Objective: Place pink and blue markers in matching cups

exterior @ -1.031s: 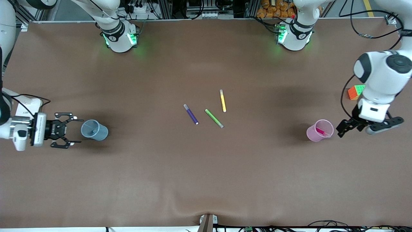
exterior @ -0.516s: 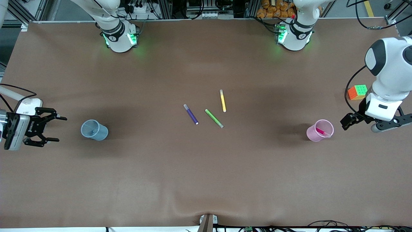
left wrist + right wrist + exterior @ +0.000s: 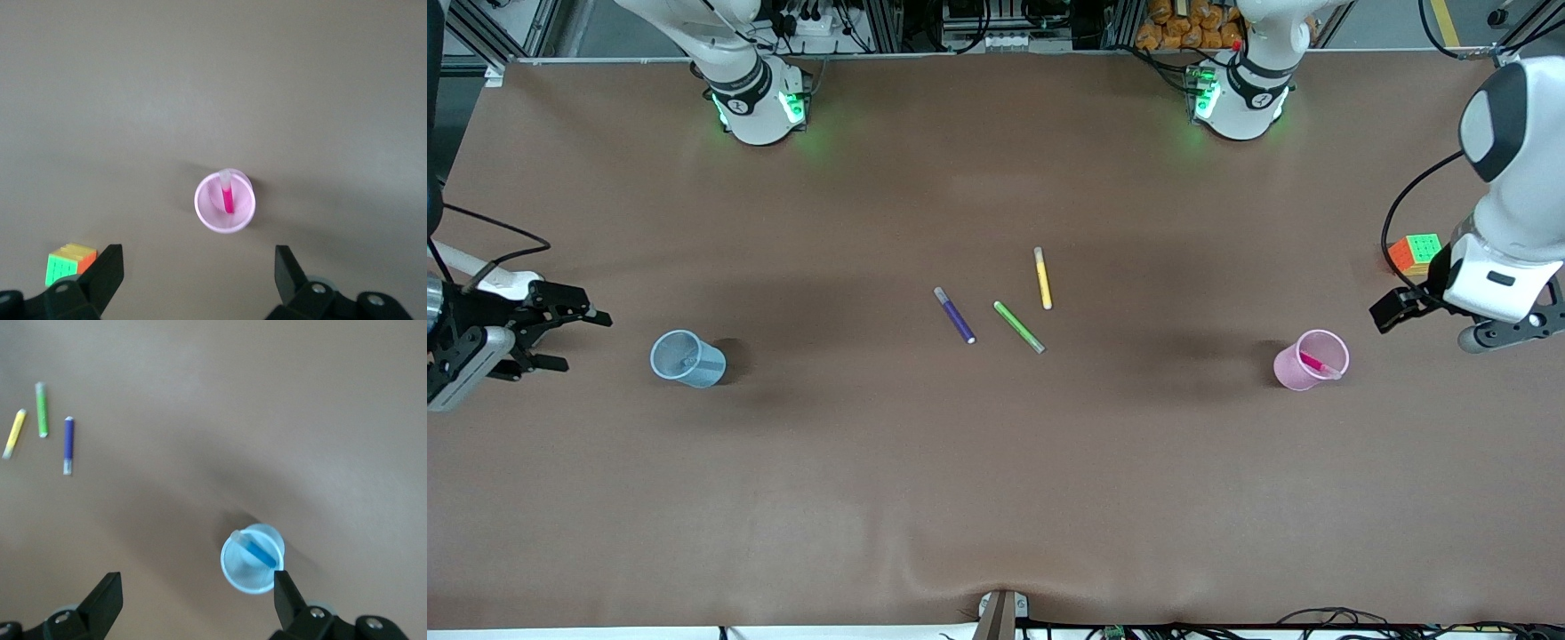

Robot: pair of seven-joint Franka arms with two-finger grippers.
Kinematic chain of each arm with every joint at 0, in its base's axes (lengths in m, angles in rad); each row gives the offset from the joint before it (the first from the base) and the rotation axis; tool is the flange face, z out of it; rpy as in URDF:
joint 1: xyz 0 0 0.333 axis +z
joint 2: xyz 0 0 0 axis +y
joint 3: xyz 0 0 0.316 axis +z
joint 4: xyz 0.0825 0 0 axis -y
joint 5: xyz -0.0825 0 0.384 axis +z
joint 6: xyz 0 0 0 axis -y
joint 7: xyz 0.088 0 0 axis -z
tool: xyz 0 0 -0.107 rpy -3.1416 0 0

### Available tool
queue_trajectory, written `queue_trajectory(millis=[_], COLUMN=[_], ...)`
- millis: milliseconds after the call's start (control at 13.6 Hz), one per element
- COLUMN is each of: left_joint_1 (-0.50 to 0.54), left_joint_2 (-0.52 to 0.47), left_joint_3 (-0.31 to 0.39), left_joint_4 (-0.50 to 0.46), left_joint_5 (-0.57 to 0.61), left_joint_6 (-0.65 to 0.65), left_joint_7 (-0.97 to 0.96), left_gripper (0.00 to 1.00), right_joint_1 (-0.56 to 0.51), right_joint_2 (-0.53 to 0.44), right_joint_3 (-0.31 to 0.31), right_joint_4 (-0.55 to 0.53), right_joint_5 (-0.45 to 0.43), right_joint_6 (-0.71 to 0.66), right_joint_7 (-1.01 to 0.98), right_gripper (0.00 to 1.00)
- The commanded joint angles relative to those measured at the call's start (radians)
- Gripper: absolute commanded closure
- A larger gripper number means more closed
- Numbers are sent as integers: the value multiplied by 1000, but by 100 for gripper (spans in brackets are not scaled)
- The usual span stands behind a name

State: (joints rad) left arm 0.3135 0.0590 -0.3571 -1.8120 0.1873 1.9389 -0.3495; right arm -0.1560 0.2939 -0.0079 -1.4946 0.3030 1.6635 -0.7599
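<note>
The pink marker (image 3: 1312, 364) leans inside the pink cup (image 3: 1305, 351) at the left arm's end of the surface (image 3: 996, 480); the blue marker (image 3: 257, 551) leans inside the blue cup (image 3: 683, 357) at the right arm's end. Seen from the front, the left hand (image 3: 1427, 318) hangs at about 2 o'clock from the pink cup, fingers spread and empty (a colour cube (image 3: 1414, 252) lies nearby). The right hand (image 3: 551, 333), released, hangs at 9 o'clock from the blue cup.

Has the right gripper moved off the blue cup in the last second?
Yes. The right gripper, open, has pulled back from the blue cup toward the right arm's end of the table; the cup has stayed put, blue marker inside.
</note>
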Motion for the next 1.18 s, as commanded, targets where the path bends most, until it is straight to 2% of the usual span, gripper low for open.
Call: queue_trajectory(millis=[0,147,295,442,516,663,736,884,1031,1105], left_joint_1=[4,4,4,4,6,-4,-52,-193,-278,-334], left_joint_2=[1,-5,-7,-7,-7,-28,-56,-79,-106,-126], left_joint_3=[-10,-35,-66,-85,-88,-105,-82,50,127,194], left_joint_4=[89,99,143,197,212,223,214,207,197,180], left_joint_5=[-58,-66,-68,-65,-68,-74,-72,-84,-108,-108], left_joint_6=[-133,-210,-267,-332,-375,-431,-431,-454,-482,-480], left_joint_7=[32,47,49,50,69,118,133,167,161,165], left_gripper=[0,0,0,0,0,0,0,0,0,0], right_joint_1=[27,55,131,171,180,142,130,119,131,131], right_joint_2=[-106,-163,-211,-226,-232,-271,-278,-282,-282,-283], right_joint_3=[2,3,-13,-32,-62,-69,-70,-75,-76,-75], right_joint_4=[-36,-35,-30,-29,-27,-26,-24,-23,-13,-13], right_joint_5=[-74,-155,-218,-232,-229,-223,-226,-229,-237,-249], right_joint_6=[-27,-65,-115,-148,-165,-189,-214,-252,-277,-281], right_joint_7=[228,412,592,753,764,757,755,755,758,757], right_gripper=[0,0,0,0,0,0,0,0,0,0])
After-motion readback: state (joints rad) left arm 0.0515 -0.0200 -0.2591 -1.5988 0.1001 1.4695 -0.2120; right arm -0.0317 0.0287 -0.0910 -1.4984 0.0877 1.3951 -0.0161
